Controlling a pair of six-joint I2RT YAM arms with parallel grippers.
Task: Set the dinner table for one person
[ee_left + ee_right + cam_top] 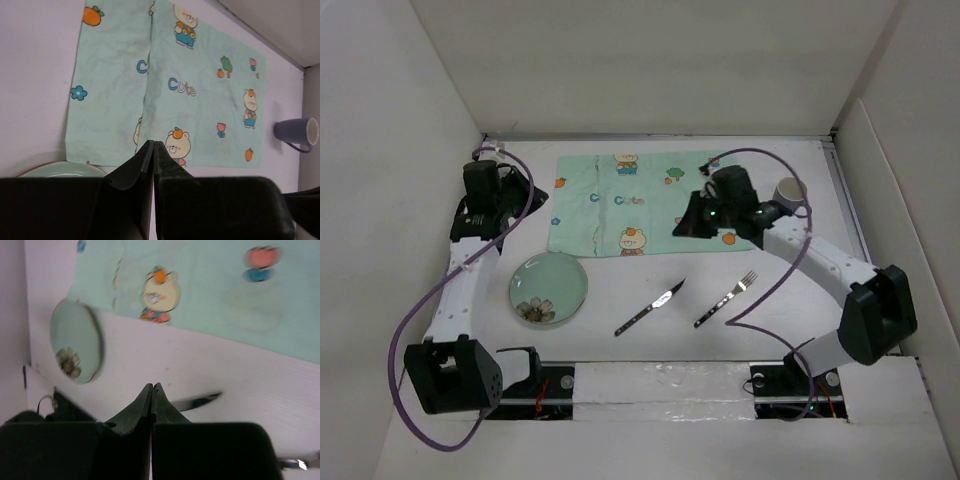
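Note:
The white dinner table (610,335) carries a mint-green cartoon placemat (640,205) at the back centre. In front of it lie a pale green plate (548,288) with a flower print, a knife (650,307) and a fork (726,299). A purple mug (790,190) stands just right of the mat. My left gripper (538,196) hovers off the mat's left edge, shut and empty (153,145). My right gripper (680,230) hangs over the mat's front right part, also shut and empty (152,387).
White walls enclose the table on the left, back and right. In the left wrist view the mug (295,132) stands upright beyond the placemat (200,95). The right wrist view shows the plate (75,347) and the knife (200,401) on bare tabletop.

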